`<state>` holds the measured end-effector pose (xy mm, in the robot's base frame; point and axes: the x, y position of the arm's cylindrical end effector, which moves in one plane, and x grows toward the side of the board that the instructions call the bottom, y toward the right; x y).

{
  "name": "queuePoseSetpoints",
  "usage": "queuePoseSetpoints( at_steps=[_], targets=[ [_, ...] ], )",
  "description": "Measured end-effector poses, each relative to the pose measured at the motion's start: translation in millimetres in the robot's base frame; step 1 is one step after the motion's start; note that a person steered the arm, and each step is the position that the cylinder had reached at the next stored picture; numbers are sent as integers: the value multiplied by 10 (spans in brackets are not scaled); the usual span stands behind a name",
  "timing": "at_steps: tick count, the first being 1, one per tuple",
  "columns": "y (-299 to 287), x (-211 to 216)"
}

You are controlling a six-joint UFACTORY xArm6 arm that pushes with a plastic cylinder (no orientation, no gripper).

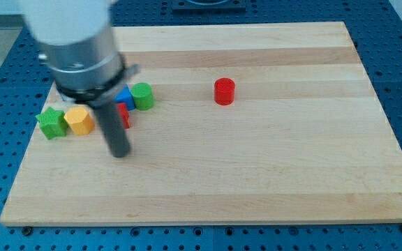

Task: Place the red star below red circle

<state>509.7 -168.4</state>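
Observation:
The red circle [224,91] stands alone on the wooden board [257,167], right of the block cluster. The red star [123,116] is mostly hidden behind my rod; only its right edge shows, just below the blue block [124,96]. My tip [120,152] rests on the board below the red star, a little to the view's bottom of it. The arm's big grey body [79,49] covers the upper left of the cluster.
A green circle [142,95] sits right of the blue block. A green star [50,122] and a yellow block [79,120] lie at the view's left. The other blue and yellow blocks are hidden behind the arm.

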Motion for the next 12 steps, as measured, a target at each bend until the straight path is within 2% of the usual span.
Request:
queuePoseSetpoints(
  at_steps=[1, 2, 3, 4, 5, 7, 8, 9, 11, 12],
  targets=[
    [-358, -83],
    [-359, -408],
    [48, -623],
    [834, -624],
    [1056, -621],
    [250, -395],
    [256, -726],
    [563, -1010],
    [1936, -1015],
    [1995, -1015]
  ],
)
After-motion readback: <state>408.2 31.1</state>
